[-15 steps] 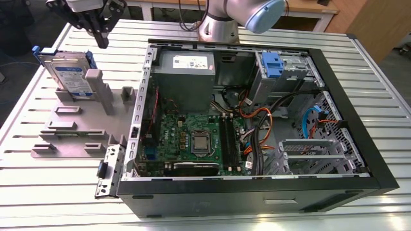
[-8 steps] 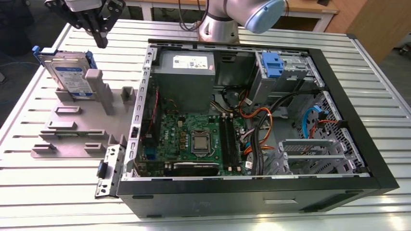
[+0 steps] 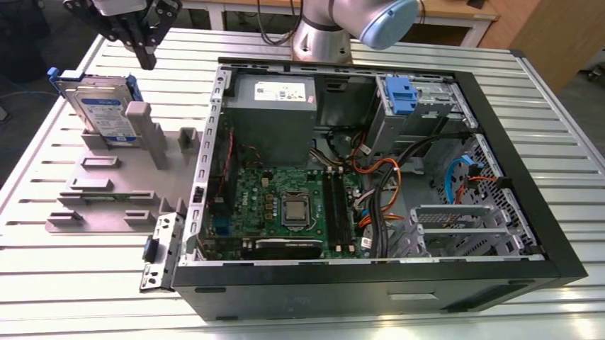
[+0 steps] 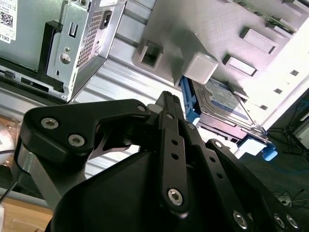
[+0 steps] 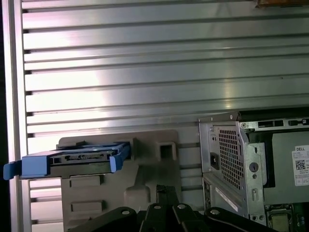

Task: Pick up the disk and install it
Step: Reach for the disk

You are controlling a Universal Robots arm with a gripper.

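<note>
The disk (image 3: 98, 110), silver with a blue-and-white label and a blue carrier rail, stands on edge in the grey slotted holder block (image 3: 106, 190) at the exterior view's left. My gripper (image 3: 146, 61) hangs above and just behind it, apart from it, fingers shut with nothing between them. In the second wrist view the shut gripper (image 4: 167, 97) points toward the disk (image 4: 219, 99) leaning in the holder. In the first wrist view the disk's (image 5: 79, 162) blue-railed edge lies beside my gripper (image 5: 166, 189).
An open computer case (image 3: 529, 234) lies on the slatted metal table (image 3: 57, 283), right of the holder. Its upper drive bay carries a blue latch (image 3: 401, 95). The arm's base (image 3: 321, 39) stands behind the case.
</note>
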